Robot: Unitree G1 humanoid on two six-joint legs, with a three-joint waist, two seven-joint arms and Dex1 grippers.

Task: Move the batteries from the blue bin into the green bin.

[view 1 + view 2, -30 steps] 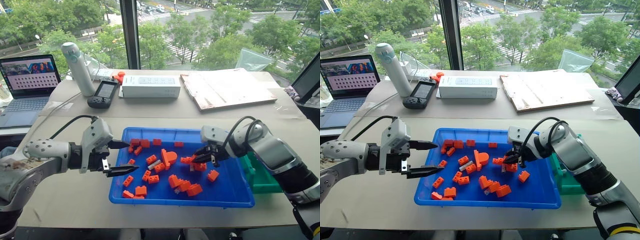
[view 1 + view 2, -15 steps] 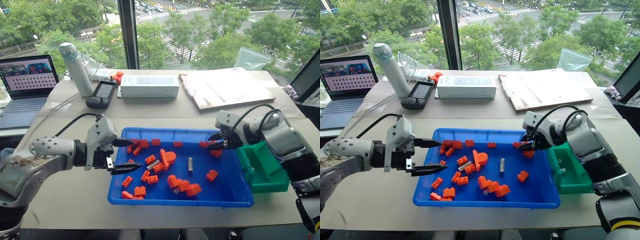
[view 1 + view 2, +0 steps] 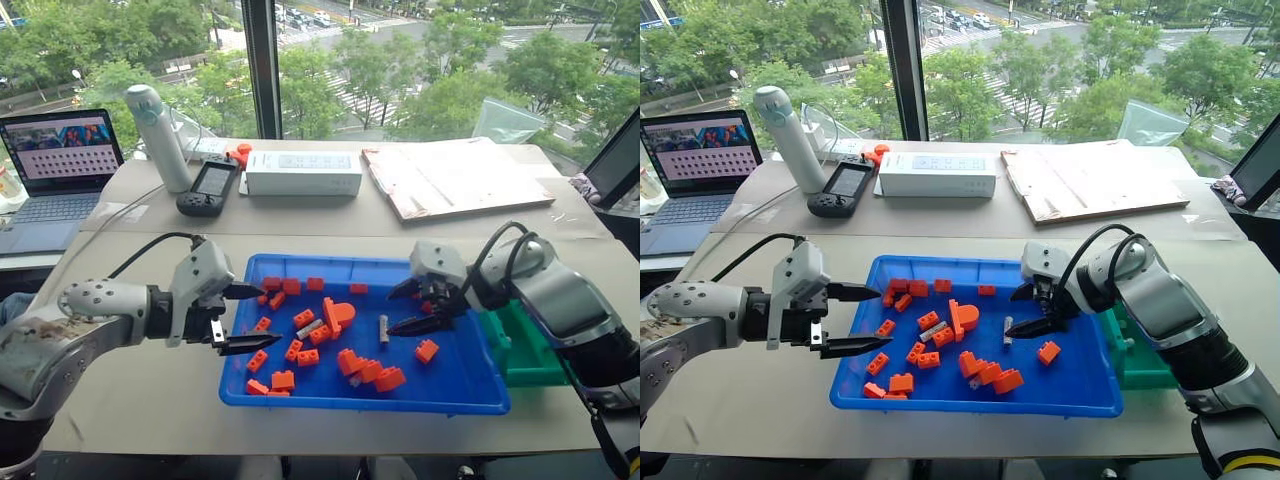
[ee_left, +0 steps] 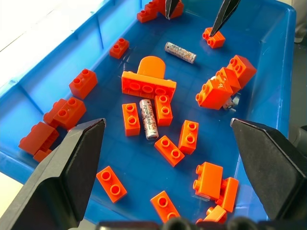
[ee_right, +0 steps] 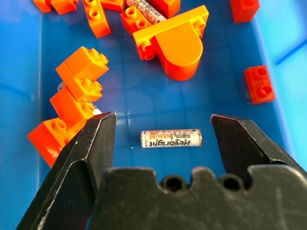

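Batteries lie among orange bricks on the floor of the blue bin, which sits at the lower centre of the head views. One battery lies bare on the blue floor near the bin's middle, its label readable in the right wrist view. A second battery rests between bricks just below the arched orange piece. A third silver end peeks from under the brick pile beside the right gripper's finger.

The right gripper hangs over the bare battery with its two black fingers spread wide and nothing between them; the battery shows in the gap, apart from both fingers. One second ago this gripper was pinched shut low among the bricks at the bin's centre right. Half a second ago it had swung to the bin's far right edge, next to the green bin, and the bare battery lay alone on the floor. Now it has come back left toward the bin's middle, open. The green bin stands at the right, touching the blue bin's end wall, partly hidden by the right arm.

The left gripper hovers at the bin's left wall, fingers wide apart and empty, placed as it was a second ago.
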